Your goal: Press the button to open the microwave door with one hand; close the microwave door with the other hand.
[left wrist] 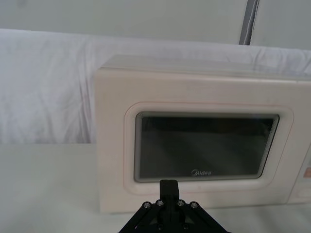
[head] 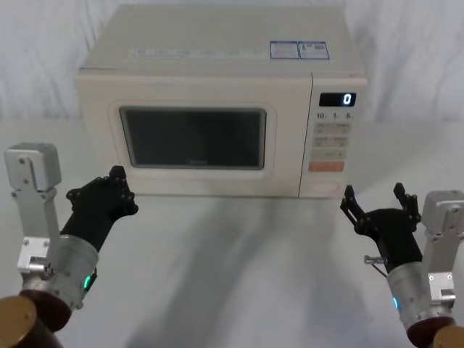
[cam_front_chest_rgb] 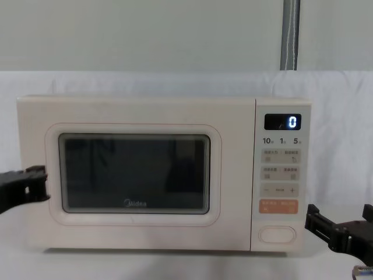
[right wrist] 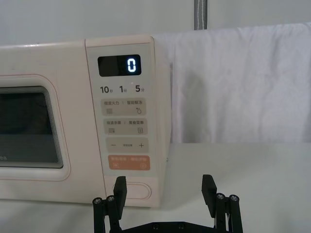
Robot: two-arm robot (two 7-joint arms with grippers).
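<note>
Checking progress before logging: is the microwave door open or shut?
Shut. The door sits flush with the control panel, with no gap showing at its edge in the chest or head view.

The microwave door (cam_front_chest_rgb: pixel 134 175) is smooth cream plastic with a glossy dark glass window (cam_front_chest_rgb: pixel 134 173). The button (cam_front_chest_rgb: pixel 277 234) is matt cream plastic. Creased white cloth (right wrist: pixel 238 82) hangs behind. Both wrists are brushed metal.
</note>
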